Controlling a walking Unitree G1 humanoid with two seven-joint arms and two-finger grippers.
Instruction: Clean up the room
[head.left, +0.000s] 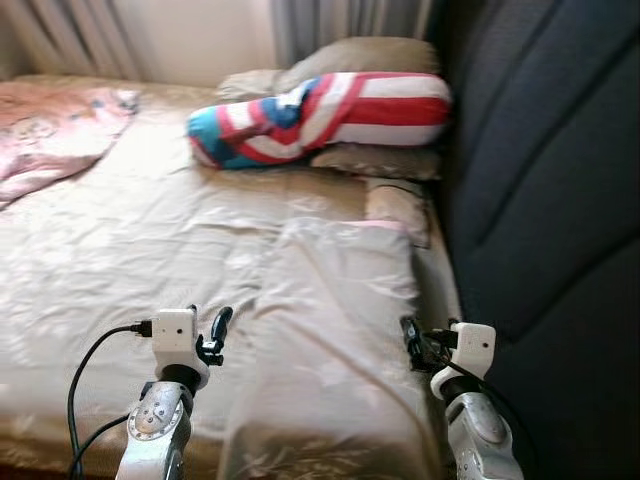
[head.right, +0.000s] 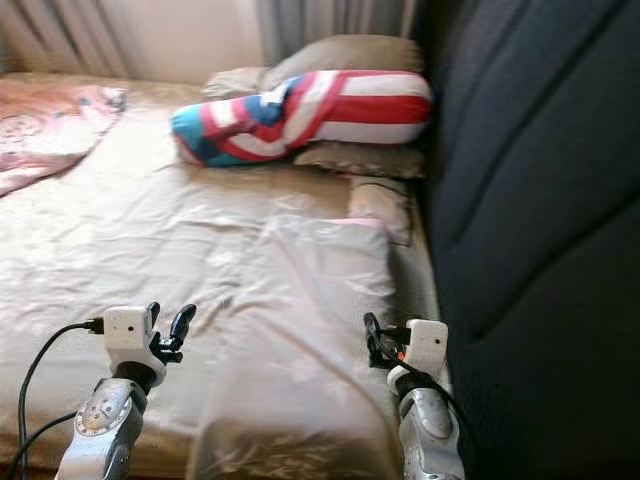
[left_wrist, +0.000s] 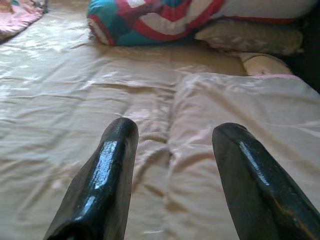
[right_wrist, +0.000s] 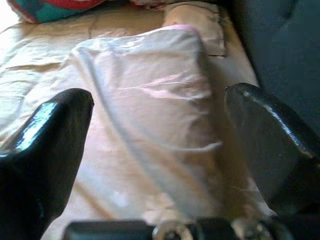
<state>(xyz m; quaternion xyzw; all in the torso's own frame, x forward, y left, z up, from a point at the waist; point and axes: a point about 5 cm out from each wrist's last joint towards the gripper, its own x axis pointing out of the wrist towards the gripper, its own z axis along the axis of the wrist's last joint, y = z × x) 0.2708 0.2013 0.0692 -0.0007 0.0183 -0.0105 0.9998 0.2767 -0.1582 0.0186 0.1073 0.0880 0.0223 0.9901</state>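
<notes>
Folded beige blanket lies on the bed, near right side, running from the near edge toward the pillows. Sheet under it is wrinkled satin, same beige. Left gripper hovers just left of the blanket's near end, jaws released, nothing between them. Right gripper sits at the blanket's right edge, next to the dark headboard; jaws spread wide, empty. Far right: red, white and blue striped bolster lies across two beige pillows, one behind it, one under it. Small beige cushion sits just beyond the blanket's far end, against the headboard. Pink floral cover is bunched at far left. Grey curtains hang behind the bed.
</notes>
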